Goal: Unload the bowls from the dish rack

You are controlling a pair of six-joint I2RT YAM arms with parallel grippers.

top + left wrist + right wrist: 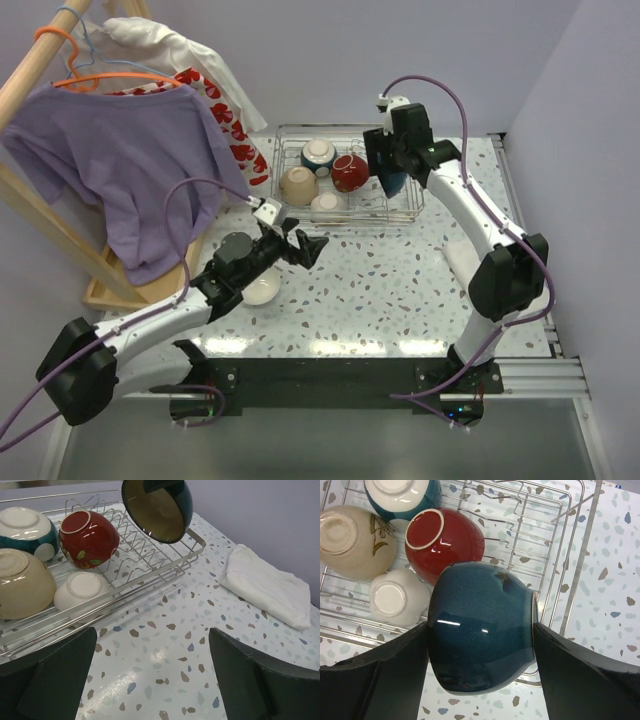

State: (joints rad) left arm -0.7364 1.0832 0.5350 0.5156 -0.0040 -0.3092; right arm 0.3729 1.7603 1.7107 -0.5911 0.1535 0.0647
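The silver wire dish rack [400,215] stands at the back of the table. In it lie a teal-and-white bowl [320,155], a dark red bowl [350,172], a tan bowl [298,185] and a white bowl [327,205], all upturned or tipped. My right gripper [392,165] is shut on the teal bowl [480,630] and holds it above the rack's right end [570,580]. The teal bowl also shows in the left wrist view [157,507], tilted with its mouth facing down-left. My left gripper [305,245] is open and empty over the table in front of the rack. A cream bowl [264,289] sits on the table beside the left arm.
A wooden clothes rail with a purple shirt [130,170] and a red-and-white garment stands at the back left. A folded white cloth [267,587] lies on the table at the right, near the right arm. Walls close in the back and right.
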